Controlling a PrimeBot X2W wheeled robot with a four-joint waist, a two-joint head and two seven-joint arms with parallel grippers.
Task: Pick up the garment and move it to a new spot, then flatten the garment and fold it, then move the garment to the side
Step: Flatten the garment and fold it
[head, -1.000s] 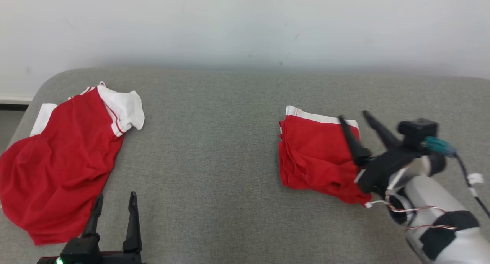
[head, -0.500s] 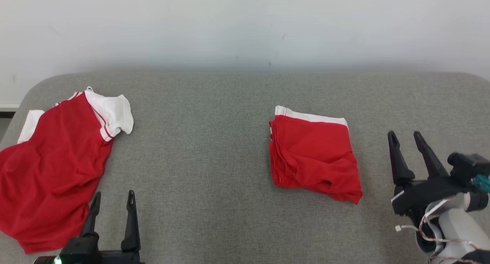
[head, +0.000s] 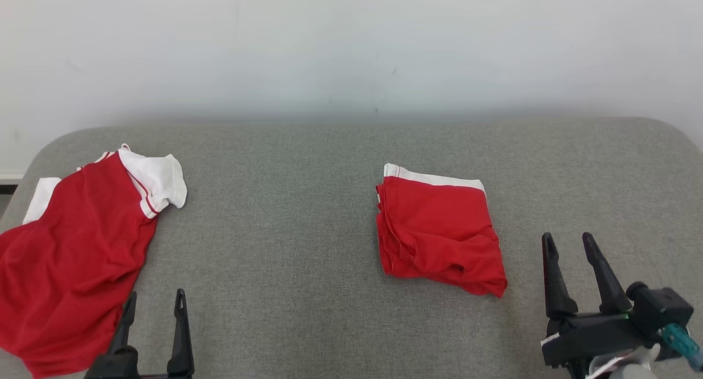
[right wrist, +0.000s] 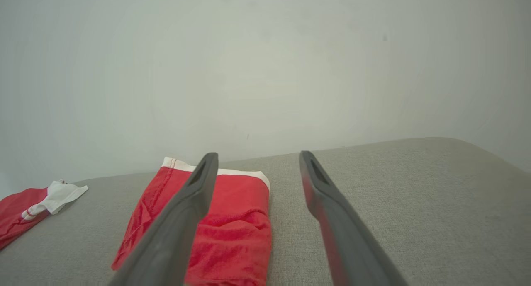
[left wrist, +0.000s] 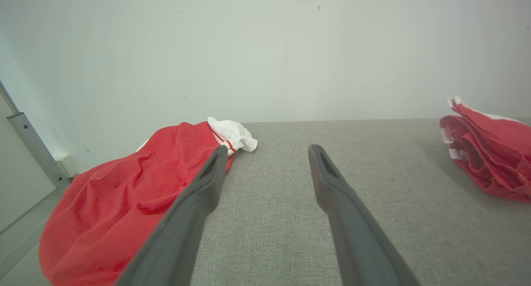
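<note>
Grey cushion point(head: 285, 230) carries two items, folded garment point(head: 439, 233) and loose garment point(head: 71, 263); left tool point(head: 156, 296), right tool point(head: 567, 239) gape empty.

Matt red cloth garment point(head: 439, 230) on rough grey woven surface point(head: 285, 247).

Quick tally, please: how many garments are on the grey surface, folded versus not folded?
folded red garment: 1
unfolded red-and-white garment: 1
Total: 2
</note>
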